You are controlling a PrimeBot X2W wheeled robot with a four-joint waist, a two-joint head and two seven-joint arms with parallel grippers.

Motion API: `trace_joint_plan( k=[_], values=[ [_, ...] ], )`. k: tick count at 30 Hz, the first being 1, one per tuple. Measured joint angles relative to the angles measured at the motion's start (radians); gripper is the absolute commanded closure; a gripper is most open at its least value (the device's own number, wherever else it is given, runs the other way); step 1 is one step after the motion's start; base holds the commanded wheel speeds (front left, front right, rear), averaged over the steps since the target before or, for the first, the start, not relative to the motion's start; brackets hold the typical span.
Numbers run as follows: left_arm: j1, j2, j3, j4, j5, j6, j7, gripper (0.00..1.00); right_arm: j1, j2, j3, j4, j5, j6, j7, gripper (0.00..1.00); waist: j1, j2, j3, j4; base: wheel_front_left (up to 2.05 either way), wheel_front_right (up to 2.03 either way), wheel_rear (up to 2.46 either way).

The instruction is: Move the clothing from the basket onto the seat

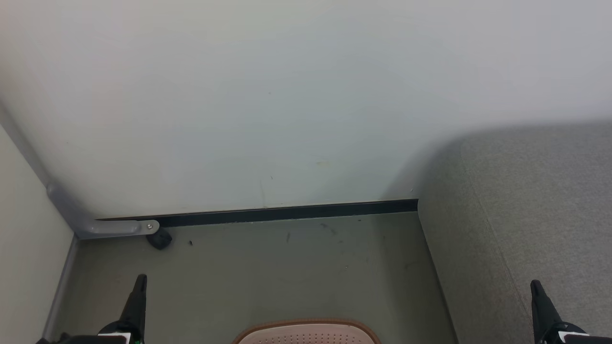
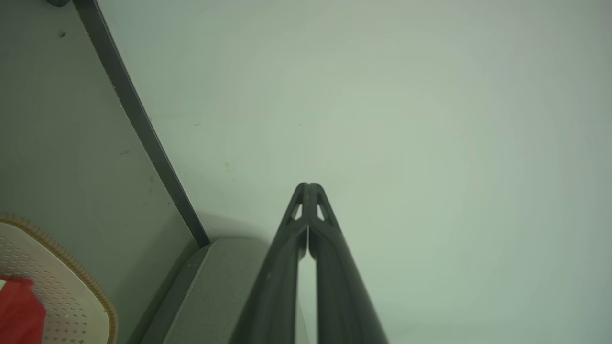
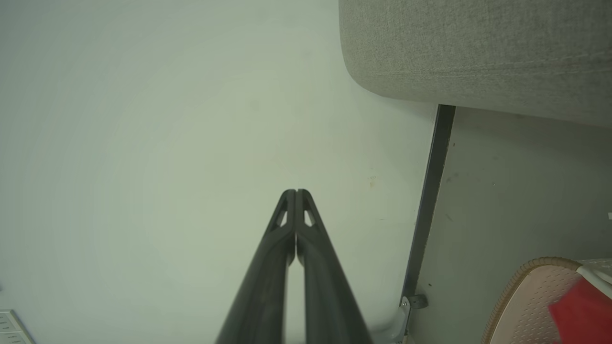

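Observation:
The cream basket (image 1: 306, 333) with its brown rim peeks in at the bottom middle of the head view, on the floor between my two arms. Red clothing (image 2: 19, 313) lies inside the basket (image 2: 67, 291), and a red and white piece (image 3: 585, 298) shows in the basket (image 3: 526, 306) in the right wrist view. The grey seat (image 1: 526, 215) rises on the right. My left gripper (image 1: 140, 279) points up at the lower left, shut and holding nothing (image 2: 309, 186). My right gripper (image 1: 535, 285) stands shut in front of the seat, also holding nothing (image 3: 295, 192).
A pale wall (image 1: 287, 95) with a dark skirting strip (image 1: 287, 212) stands straight ahead. A grey metal bracket with a small black wheel (image 1: 159, 238) sits at the left corner, beside a cream panel (image 1: 24, 239). Grey-green floor (image 1: 287, 267) lies between wall and basket.

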Motion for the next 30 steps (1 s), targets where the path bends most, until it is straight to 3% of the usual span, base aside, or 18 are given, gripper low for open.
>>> trace_joint_plan(
  k=[7, 8, 30],
  values=[
    [0.000, 0.000, 0.000, 0.000, 0.000, 0.000, 0.000, 1.00, 0.000, 0.000, 0.000, 0.000, 0.000, 0.000, 0.000, 1.00, 0.0000, 0.0000, 0.000, 0.000, 0.00, 0.00, 0.00],
    [0.001, -0.001, -0.001, 0.007, 0.000, 0.000, 0.000, 0.00, 0.002, 0.001, 0.001, 0.006, 0.000, 0.000, 0.000, 0.00, 0.0000, 0.0000, 0.000, 0.000, 0.00, 0.00, 0.00],
    [0.038, -0.010, 0.003, 0.018, 0.006, 0.001, -0.032, 0.00, 0.033, 0.016, 0.054, 0.020, 0.004, -0.002, -0.062, 0.00, 0.0000, 0.0000, 0.001, 0.000, 0.00, 0.00, 0.00]
  ],
)
